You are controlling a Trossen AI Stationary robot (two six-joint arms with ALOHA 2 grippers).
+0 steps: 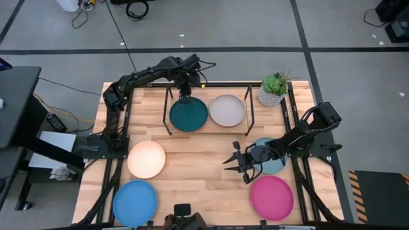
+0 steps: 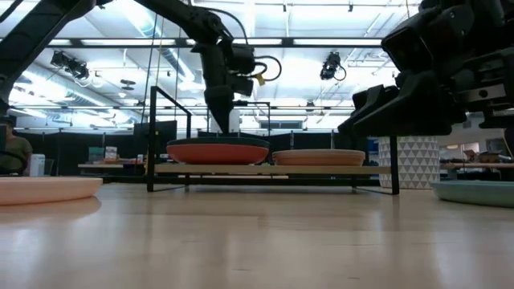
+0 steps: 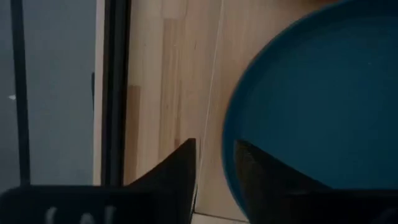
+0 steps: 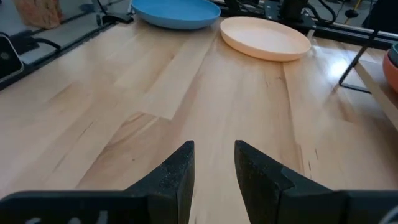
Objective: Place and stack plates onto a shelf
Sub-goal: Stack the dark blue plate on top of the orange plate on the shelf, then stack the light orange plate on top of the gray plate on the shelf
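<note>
The dark teal plate (image 1: 190, 116) lies on the shelf (image 2: 265, 169), on top of an orange plate (image 2: 217, 154). A cream plate (image 1: 227, 110) sits beside them on the board. My left gripper (image 1: 185, 97) comes down at the teal plate's far rim (image 3: 227, 149) and is open. One finger is over the plate's inside and one is outside, with bare wood between the outer finger and the rim. My right gripper (image 1: 236, 165) is open and low over the bare tabletop, beside the pale teal plate (image 1: 276, 167).
A peach plate (image 1: 146, 159) and a bright blue plate (image 1: 135, 202) lie on the table's left near part. A magenta plate (image 1: 271, 197) lies near right. A potted plant (image 1: 273, 89) stands at the shelf's right end. Bare wood stretches between the shelf and the near plates.
</note>
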